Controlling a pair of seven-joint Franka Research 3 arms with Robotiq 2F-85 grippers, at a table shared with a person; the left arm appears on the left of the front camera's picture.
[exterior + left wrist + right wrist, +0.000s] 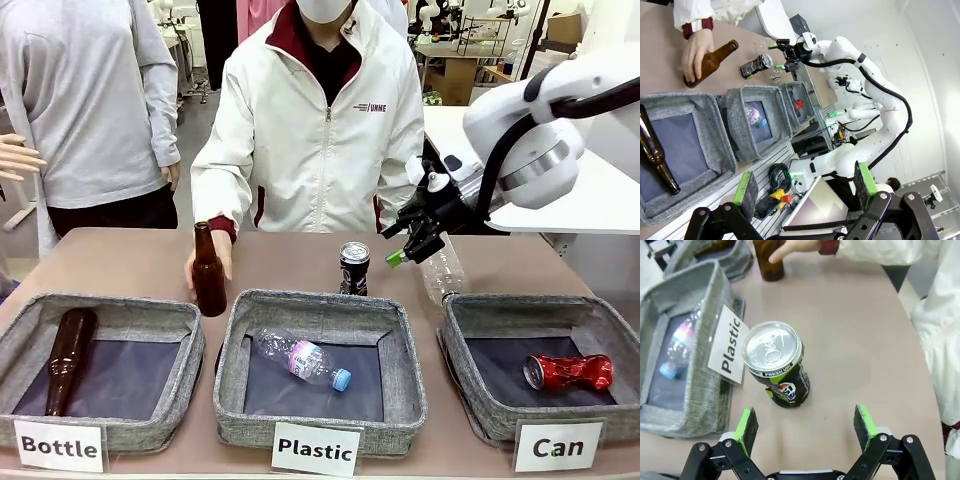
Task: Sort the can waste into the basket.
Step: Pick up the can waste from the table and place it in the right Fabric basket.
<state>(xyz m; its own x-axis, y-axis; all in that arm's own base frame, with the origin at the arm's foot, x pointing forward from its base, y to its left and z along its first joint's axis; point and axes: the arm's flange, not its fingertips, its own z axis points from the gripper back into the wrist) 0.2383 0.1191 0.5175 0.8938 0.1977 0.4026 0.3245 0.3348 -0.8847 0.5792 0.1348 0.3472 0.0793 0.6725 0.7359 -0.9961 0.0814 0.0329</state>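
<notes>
The right gripper (pixel 805 424) hangs spread wide over the brown bench (pixel 850 340). The black metal drink can with a silver top (pixel 777 365) stands upright just ahead of its fingers, untouched. The shiny red can (pixel 568 372) lies on its side in the grey fabric basket labelled "Can" (pixel 520 308). The left gripper (pixel 805 185) is spread too, holding nothing.

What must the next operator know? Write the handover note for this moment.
Left claw: open, empty.
Right claw: open, aimed at the upright black metal can with silver top, not touching it.
Done: shiny red metal can lies in the grey fabric basket labelled Can.
To do: grasp the black can, drop it in that basket.
A person's hand holds a brown glass bottle upright; leave it.
</notes>
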